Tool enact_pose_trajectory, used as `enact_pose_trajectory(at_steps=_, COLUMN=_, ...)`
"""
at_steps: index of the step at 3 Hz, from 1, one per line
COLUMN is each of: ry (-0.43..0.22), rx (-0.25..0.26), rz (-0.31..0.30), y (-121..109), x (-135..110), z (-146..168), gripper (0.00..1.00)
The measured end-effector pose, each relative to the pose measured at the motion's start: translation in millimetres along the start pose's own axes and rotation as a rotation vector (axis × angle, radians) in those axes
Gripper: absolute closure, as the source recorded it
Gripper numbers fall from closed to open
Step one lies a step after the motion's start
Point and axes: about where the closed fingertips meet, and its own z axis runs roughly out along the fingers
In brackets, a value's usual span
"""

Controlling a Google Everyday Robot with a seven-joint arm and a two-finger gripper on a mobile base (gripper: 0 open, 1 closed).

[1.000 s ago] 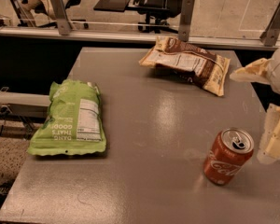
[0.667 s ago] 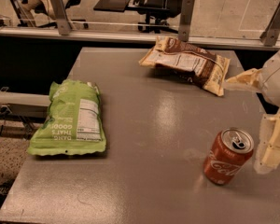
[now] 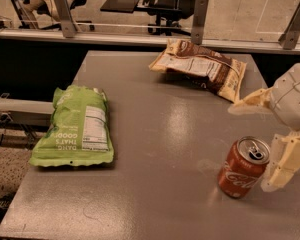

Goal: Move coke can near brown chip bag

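The coke can point(image 3: 242, 168) stands upright on the grey table point(image 3: 155, 149) at the front right, red with a silver top. The brown chip bag point(image 3: 202, 68) lies at the table's back right, well behind the can. My gripper point(image 3: 251, 148) comes in from the right edge, open. One cream finger point(image 3: 252, 103) reaches left just above and behind the can. The other finger point(image 3: 285, 164) hangs right next to the can's right side. The can sits roughly between them, not held.
A lime-green chip bag point(image 3: 77, 126) lies on the table's left side. A metal rail point(image 3: 140, 36) with posts runs behind the table's far edge. An office chair point(image 3: 175, 4) stands beyond it.
My gripper has moved left and slightly down, closer to the can. The can and both bags have not moved.
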Motion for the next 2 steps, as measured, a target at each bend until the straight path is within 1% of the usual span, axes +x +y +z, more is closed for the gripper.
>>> enact_pose_trajectory(at_steps=1, ry=-0.005, rx=-0.018, rz=-0.033, y=7.3, x=-1.8, z=4.8, gripper=0.48)
enact_pose_trajectory(at_steps=2, ry=-0.012, rx=-0.024, rz=-0.049, y=10.5, x=-5.0, z=3.4, gripper=0.7)
